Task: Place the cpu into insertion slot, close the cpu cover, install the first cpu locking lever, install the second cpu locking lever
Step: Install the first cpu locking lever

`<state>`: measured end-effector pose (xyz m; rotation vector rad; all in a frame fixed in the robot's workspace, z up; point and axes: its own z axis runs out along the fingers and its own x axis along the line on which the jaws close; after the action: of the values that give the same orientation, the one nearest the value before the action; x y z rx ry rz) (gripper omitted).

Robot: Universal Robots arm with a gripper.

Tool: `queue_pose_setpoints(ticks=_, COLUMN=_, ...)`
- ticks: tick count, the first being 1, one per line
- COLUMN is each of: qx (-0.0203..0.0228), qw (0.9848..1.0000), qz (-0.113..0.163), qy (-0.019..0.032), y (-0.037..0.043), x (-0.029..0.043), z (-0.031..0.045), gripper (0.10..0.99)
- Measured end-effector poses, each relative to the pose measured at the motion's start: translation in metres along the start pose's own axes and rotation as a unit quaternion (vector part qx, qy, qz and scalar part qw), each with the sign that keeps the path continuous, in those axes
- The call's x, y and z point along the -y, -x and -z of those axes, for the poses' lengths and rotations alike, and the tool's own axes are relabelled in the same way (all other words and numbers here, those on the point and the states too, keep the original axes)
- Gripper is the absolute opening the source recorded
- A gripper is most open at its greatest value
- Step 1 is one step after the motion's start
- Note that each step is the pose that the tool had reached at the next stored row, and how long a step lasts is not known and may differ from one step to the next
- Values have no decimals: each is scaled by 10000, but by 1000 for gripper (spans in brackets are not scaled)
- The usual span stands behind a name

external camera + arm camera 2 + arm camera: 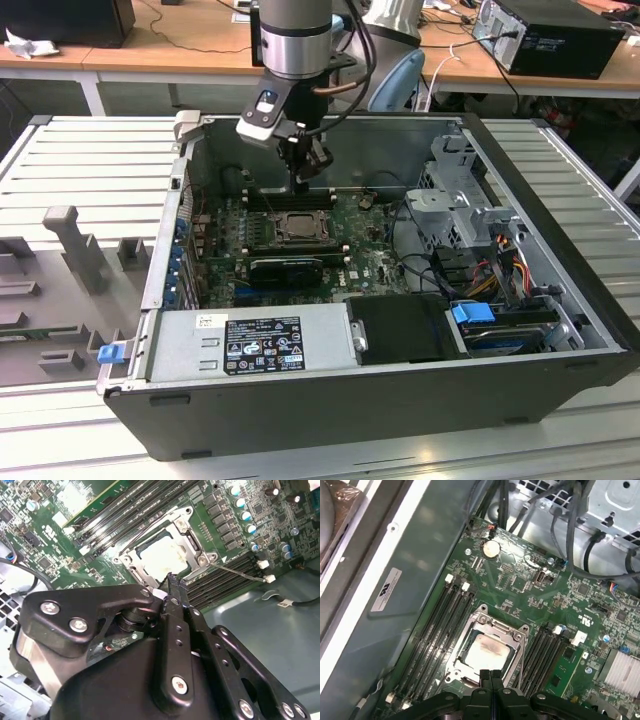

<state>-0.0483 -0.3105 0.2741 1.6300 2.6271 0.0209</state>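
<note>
First wrist view: the cpu [487, 652] is seen flat, face up, framed by the cpu cover [496, 626]; the gripper [491, 676] is pressed together, empty.

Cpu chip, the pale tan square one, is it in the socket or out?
In: the pale tan square cpu lies flat inside the silver-rimmed insertion slot.

Setting: a robotics laboratory or electronics workshop. An opened desktop computer case [350, 400] is lying on a ribbed metal counter [90, 160], its green motherboard [370, 260] facing up. Behind it, wooden desks [180, 55] are carrying loose cables [190, 20] and another black computer tower [560, 35]. A blue-capped robot arm [402, 80] is standing by them. Grey moulded fixtures [70, 240] are sitting at the exterior view's left.
</note>
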Motion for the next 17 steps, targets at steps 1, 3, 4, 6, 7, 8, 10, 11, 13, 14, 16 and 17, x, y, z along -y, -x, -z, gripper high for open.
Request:
queue_pose_setpoints(ticks=1, qx=-2, qw=10000, qz=49, qy=2, y=0, x=0, z=0, gripper=106)
queue_pose_setpoints(ticks=3, qx=-5, qw=9999, qz=131, qy=5, y=0, x=0, z=0, gripper=106)
queue_pose_setpoints(ticks=4, qx=-7, qw=9999, qz=169, qy=6, y=0, x=0, z=0, gripper=106)
queue_pose_setpoints(ticks=6, qx=-10, qw=9996, qz=274, qy=10, y=0, x=0, z=0, gripper=106)
queue_pose_setpoints(ticks=7, qx=-11, qw=9995, qz=311, qy=11, y=0, x=0, z=0, gripper=106)
queue_pose_setpoints(ticks=8, qx=-14, qw=9994, qz=355, qy=12, y=0, x=0, z=0, gripper=106)
queue_pose_setpoints(ticks=10, qx=-17, qw=9989, qz=461, qy=16, y=0, x=0, z=0, gripper=106)
queue_pose_setpoints(ticks=11, qx=-19, qw=9987, qz=503, qy=18, y=0, x=0, z=0, gripper=106)
queue_pose_setpoints(ticks=13, qx=-23, qw=9981, qz=609, qy=22, y=0, x=0, z=0, gripper=106)
queue_pose_setpoints(ticks=14, qx=-25, qw=9978, qz=662, qy=23, y=0, x=0, z=0, gripper=106)
queue_pose_setpoints(ticks=16, qx=-28, qw=9972, qz=748, qy=26, y=0, x=0, z=0, gripper=106)
queue_pose_setpoints(ticks=17, qx=-29, qw=9969, qz=786, qy=28, y=0, x=0, z=0, gripper=106)
